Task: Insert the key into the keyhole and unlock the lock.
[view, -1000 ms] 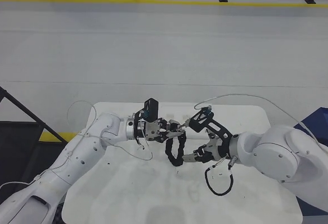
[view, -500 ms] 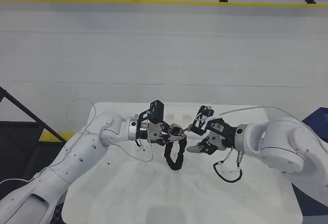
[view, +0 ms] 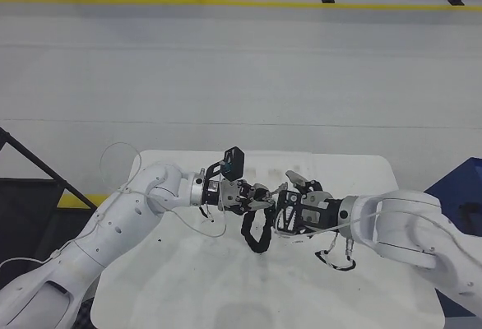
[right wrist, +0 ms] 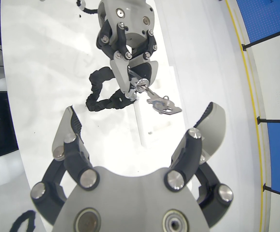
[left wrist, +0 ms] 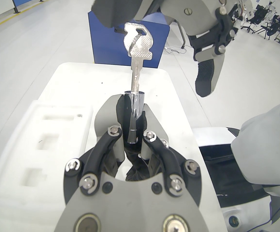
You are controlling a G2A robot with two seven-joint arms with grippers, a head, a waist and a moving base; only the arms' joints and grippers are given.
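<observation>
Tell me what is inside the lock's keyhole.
The key is in the keyhole of the lock, gripped by the left tool. Its head and upper blade stick out; its tip is hidden inside the lock.

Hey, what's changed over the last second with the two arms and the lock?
The right gripper, open, swung in closer to the key. Its fingers now flank the key's head without gripping it. Nothing was taken hold of or let go. The left gripper stayed put, shut on the lock, with the black cable loop still hanging from it. The key sits in the keyhole.
</observation>
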